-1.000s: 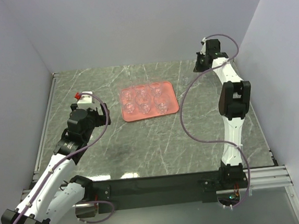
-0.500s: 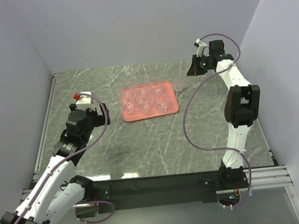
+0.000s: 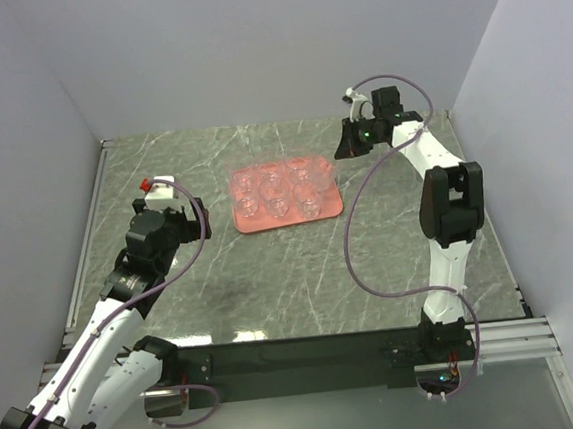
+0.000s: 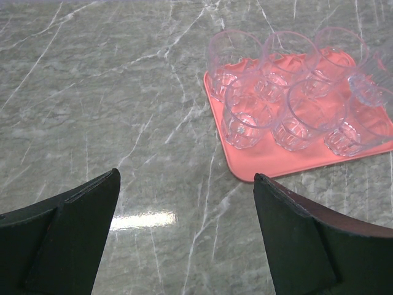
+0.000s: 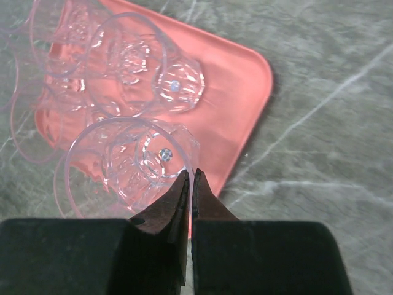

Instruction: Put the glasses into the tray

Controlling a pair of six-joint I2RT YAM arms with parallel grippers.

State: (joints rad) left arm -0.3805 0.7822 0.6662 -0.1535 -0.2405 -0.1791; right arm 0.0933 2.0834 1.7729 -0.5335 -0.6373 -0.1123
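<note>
**Seating a Glass at the Tray's Bare Corner**

Right gripper (image 5: 189, 179) is pinched shut on the wall of the held glass (image 5: 116, 163), above the tray (image 5: 236, 92) beside the other glasses (image 4: 249, 110). Best practice is probably to descend upright, avoid neighbours, and release only when seated. Left gripper (image 4: 185, 181) hangs agape over the table (image 4: 92, 92).

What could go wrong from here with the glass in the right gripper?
1. The right gripper pinches only one wall of the held glass, so it may slip or swing.
2. The other glasses stand crowded on the tray; lowering could knock one.
3. The free spot lies near the tray's corner, so the glass might land on the rim and tip.
</note>
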